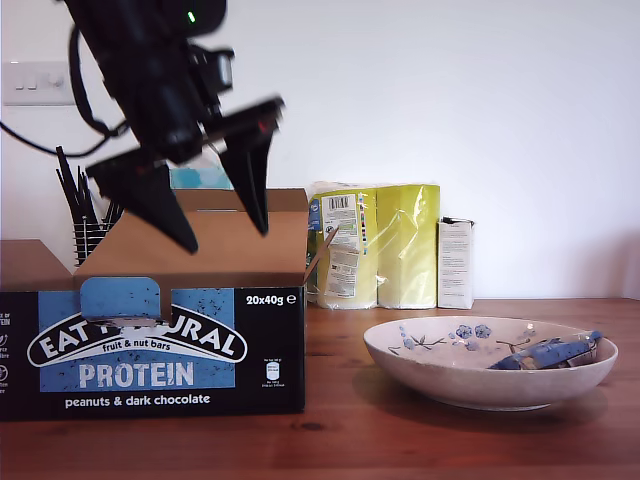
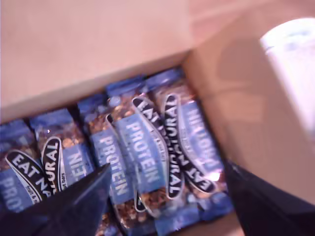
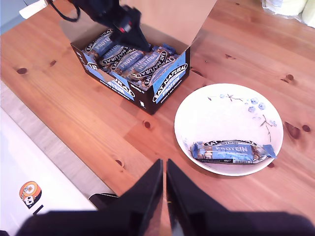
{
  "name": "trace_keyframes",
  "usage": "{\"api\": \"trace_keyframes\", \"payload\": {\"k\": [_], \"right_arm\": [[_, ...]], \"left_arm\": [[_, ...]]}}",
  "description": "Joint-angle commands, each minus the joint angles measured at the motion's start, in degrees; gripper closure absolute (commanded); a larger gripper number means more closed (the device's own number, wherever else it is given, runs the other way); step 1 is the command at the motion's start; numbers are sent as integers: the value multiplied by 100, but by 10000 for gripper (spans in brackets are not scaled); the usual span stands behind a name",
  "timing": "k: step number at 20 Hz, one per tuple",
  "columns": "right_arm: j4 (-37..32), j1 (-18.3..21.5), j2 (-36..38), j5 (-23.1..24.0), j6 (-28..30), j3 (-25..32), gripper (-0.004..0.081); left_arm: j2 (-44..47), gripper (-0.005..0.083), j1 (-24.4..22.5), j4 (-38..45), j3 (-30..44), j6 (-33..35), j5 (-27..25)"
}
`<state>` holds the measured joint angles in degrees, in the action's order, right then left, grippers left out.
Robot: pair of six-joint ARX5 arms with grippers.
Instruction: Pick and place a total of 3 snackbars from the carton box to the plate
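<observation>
Black-and-blue printed cardboard carton box [image 1: 150, 345] front reading "EAT NATURAL", "fruit & nut bars", "PROTEIN", "peanuts & dark chocolate", "20x40g", dark blue foil-wrapped snackbars [image 2: 147, 152] lettered "EAT NATURAL", "PROTEIN"

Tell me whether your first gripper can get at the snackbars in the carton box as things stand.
Probably yes. My first gripper hangs over the carton box with its jaws open. The box's top is open, and the snackbars lie uncovered right below, with nothing in between.

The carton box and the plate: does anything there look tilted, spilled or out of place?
Nothing stands out. The carton box stands level with its bars packed in rows, one snackbar lies flat inside the plate, and no bar lies loose on the table.
</observation>
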<state>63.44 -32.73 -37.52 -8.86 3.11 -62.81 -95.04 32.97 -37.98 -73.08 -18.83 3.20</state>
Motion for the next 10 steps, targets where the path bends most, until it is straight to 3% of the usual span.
{"api": "trace_keyframes", "payload": {"k": [1,10], "right_arm": [[-42,-26,17,-22,39,-26,783],[-31,-26,17,-22,155,-26,783]], "left_arm": [[-55,138,37,98,-13,-83,-184],[-409,141,81,203,-66,-203,-546]]}}
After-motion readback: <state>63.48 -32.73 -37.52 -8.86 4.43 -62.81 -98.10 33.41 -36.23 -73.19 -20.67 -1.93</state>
